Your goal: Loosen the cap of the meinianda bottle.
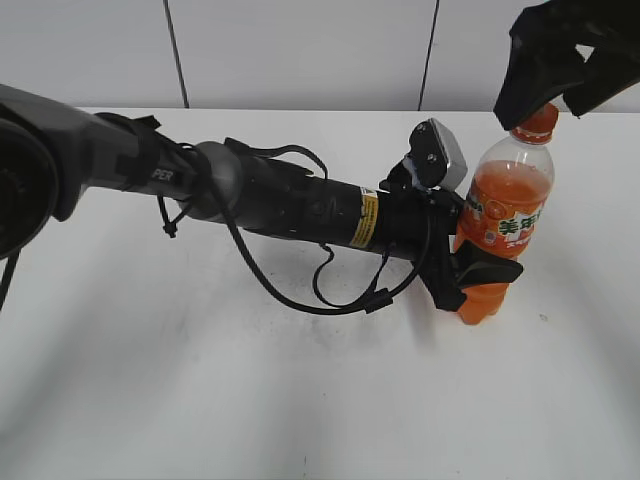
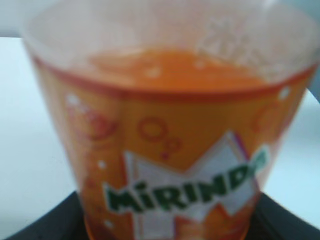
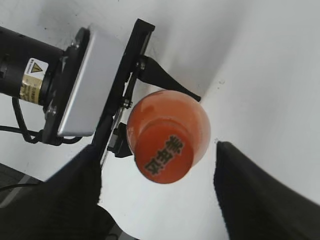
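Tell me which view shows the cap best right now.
The right wrist view: it looks straight down on the cap, printed top clear, between the open right gripper's fingers. The exterior view shows only its lower side, partly under that gripper. The left wrist view shows just the bottle's label, no cap.

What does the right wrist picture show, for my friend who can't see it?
Looking straight down, the orange cap of the meinianda bottle sits between the right claw's two open black fingers. The left claw grips the bottle from the side on a white table.
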Robot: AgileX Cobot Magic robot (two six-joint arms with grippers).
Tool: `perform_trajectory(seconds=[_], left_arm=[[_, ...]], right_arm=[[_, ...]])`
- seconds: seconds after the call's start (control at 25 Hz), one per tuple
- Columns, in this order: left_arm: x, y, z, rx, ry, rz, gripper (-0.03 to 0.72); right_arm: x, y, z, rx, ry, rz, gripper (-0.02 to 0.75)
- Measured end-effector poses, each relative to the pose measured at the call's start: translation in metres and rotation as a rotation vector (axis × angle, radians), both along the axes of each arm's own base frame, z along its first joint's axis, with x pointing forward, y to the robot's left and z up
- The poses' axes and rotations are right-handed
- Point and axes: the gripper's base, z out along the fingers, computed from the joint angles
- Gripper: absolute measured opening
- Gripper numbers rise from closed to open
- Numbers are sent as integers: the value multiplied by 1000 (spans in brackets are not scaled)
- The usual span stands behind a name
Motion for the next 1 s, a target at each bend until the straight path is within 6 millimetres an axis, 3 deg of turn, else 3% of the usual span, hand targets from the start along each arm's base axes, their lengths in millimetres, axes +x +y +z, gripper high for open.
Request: perform_trajectory(seconds=[0.12,0.24,0.52,0.64,0.84,1.0], left_arm=[[0,0,0,1,-1,-1,405],[0,0,0,0,-2,-2,404],[0,0,0,0,-2,-2,404],[0,0,0,1,-3,-3,404],[0,0,0,0,-2,-2,404],[0,0,0,-2,-1,-4,404]], right_arm=[[2,1,-4,-3,12,0,435],[4,1,-6,-4,18,-1,368],[4,1,-6,-3,19,-1,338],[4,1,-7,-10,17,0,275],[5,1,-7,-27,6,35,269],[6,1,-7,-82,-34,222,269]])
